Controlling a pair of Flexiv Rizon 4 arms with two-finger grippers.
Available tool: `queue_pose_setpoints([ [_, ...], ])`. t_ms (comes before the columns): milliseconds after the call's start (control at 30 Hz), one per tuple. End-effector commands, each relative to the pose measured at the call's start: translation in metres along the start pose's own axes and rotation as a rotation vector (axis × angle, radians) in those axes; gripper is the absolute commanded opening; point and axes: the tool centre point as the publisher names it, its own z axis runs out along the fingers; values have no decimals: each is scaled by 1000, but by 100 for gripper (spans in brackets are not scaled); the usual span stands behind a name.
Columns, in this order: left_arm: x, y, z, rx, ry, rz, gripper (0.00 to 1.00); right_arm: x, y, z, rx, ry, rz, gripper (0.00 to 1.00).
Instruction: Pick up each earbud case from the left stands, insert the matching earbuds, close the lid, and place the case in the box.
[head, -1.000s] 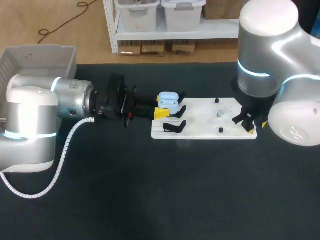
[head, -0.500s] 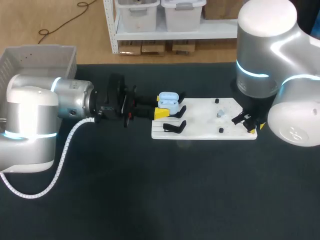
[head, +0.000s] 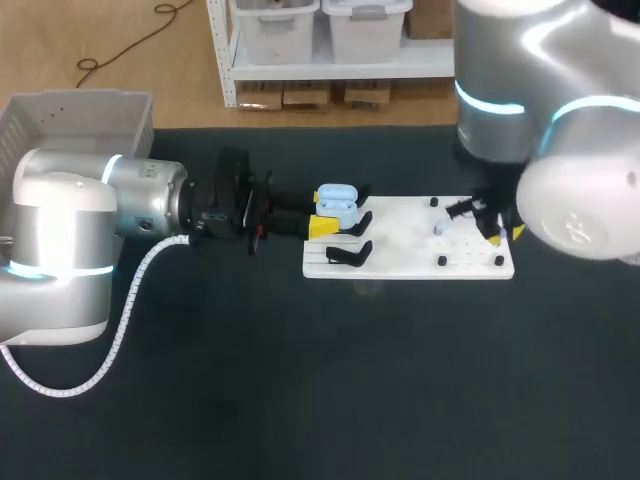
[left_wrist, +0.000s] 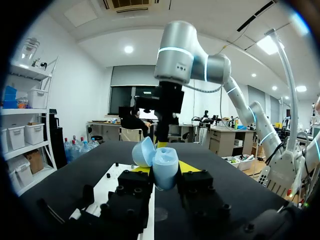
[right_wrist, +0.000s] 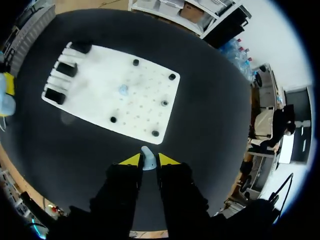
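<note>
At the board's left end, the pale blue earbud case (left_wrist: 165, 166) sits with its lid open, clamped in the left gripper (left_wrist: 164, 170) beside the black stands (head: 350, 252). The right gripper (right_wrist: 148, 160) pinches a white earbud (right_wrist: 146, 156) over the white board (right_wrist: 100, 85), well apart from the case. A tilted bud (the grip looks slight) could jam at its socket or slip free.

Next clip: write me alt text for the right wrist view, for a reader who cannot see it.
The right tool holds a pale earbud between its yellow tips above a black table. Ahead of it lies a white board with black stands along one short end and a few small black pegs.
</note>
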Motion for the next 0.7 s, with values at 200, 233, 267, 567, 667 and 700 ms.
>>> queue_pose_setpoints([
  [200,1,0,0,0,-2,2,0,-8,41,-81,-22,59,43,0],
  [233,1,0,0,0,-2,2,0,-9,46,-87,-17,64,41,0],
  [267,1,0,0,0,-2,2,0,-11,50,-93,-12,63,40,0],
  [567,1,0,0,0,-2,2,0,-20,86,-115,43,71,-56,0],
  [667,1,0,0,0,-2,2,0,-20,86,-115,43,71,-56,0],
  [700,1,0,0,0,-2,2,0,-20,86,-115,43,71,-56,0],
])
